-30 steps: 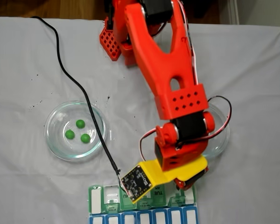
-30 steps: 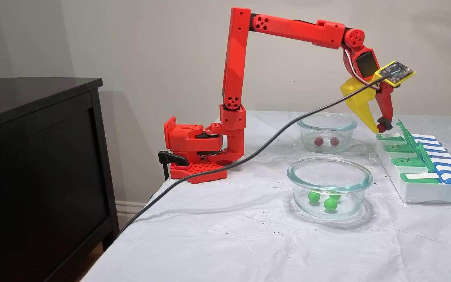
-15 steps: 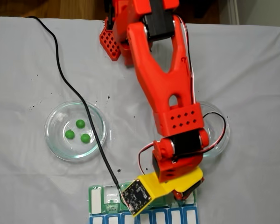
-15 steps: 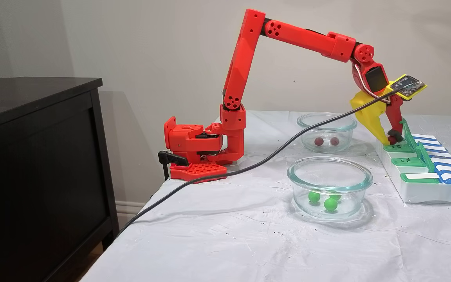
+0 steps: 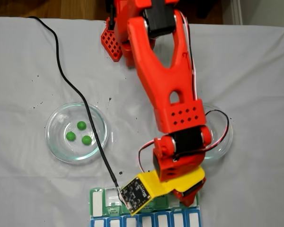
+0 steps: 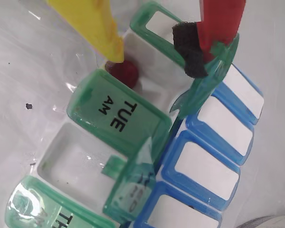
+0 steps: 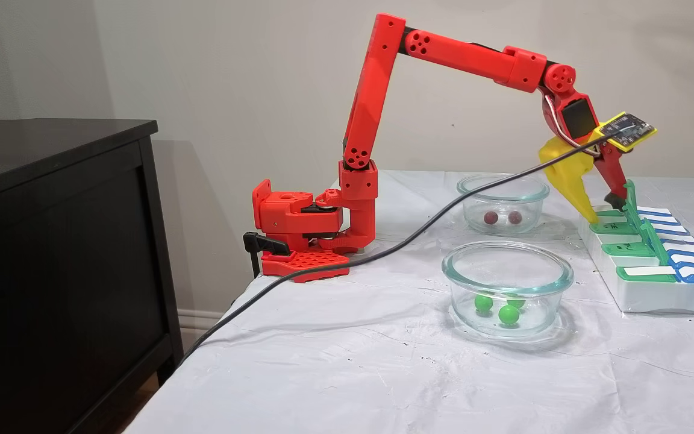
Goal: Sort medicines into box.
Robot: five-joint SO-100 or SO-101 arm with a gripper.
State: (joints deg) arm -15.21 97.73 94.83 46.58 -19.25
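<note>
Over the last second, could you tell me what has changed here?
The red-and-yellow gripper came down over the green-and-blue pill organizer and opened, letting the dark red pill drop into an open compartment. The green pills and both glass bowls stayed put.

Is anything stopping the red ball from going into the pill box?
Nothing visible does. The red ball already lies in an open compartment of the pill box, beside the closed TUE lid. The hand is open right above it, its yellow finger nearest the ball.
</note>
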